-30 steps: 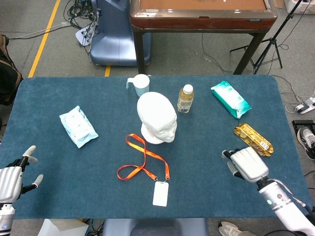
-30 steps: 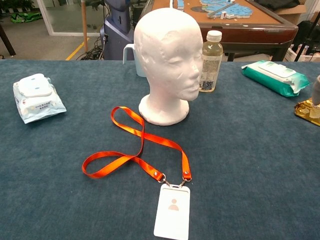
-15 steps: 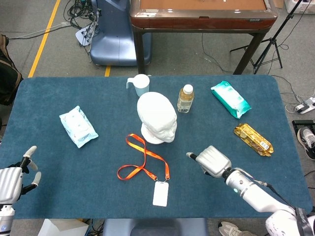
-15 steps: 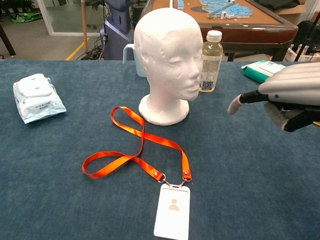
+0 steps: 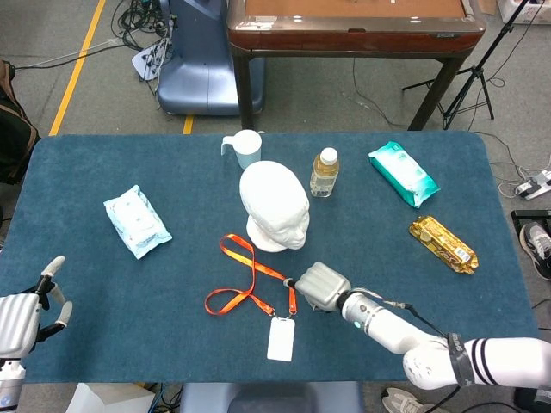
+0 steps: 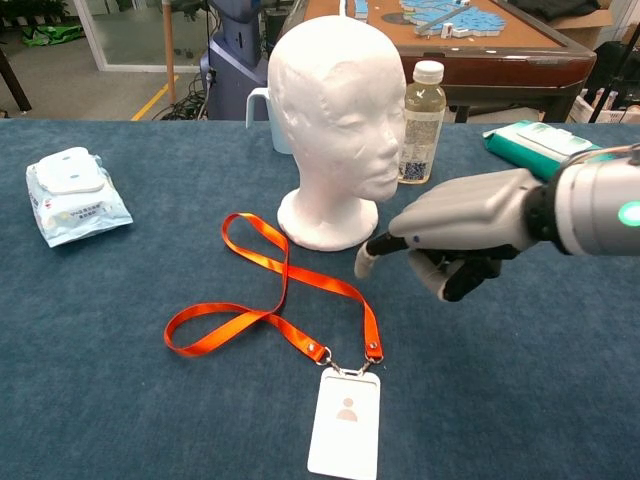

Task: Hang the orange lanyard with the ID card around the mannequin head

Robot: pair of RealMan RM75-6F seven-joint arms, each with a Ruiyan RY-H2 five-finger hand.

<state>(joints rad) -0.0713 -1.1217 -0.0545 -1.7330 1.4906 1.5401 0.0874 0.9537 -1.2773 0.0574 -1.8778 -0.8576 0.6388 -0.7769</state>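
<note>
The orange lanyard (image 5: 250, 280) (image 6: 268, 290) lies looped on the blue table, its white ID card (image 5: 281, 338) (image 6: 345, 424) at the near end. Just behind it stands the white mannequin head (image 5: 275, 206) (image 6: 340, 125), upright, facing the near right. My right hand (image 5: 320, 285) (image 6: 465, 228) hovers just right of the strap near its clips, one finger stretched toward it and the rest curled, holding nothing. At the near left table edge my left hand (image 5: 24, 314) hovers with fingers apart, empty; the chest view does not show it.
A clear bottle (image 5: 325, 172) (image 6: 421, 109) and a pale cup (image 5: 245, 148) stand behind the head. A wipes pack (image 5: 136, 220) (image 6: 73, 193) lies at left, a teal pack (image 5: 403, 173) (image 6: 545, 153) at far right, a gold packet (image 5: 442, 243) at right.
My right hand has swept left from the table's right side to just beside the lanyard's strap. The left hand has barely moved. Lanyard and head are unmoved.
</note>
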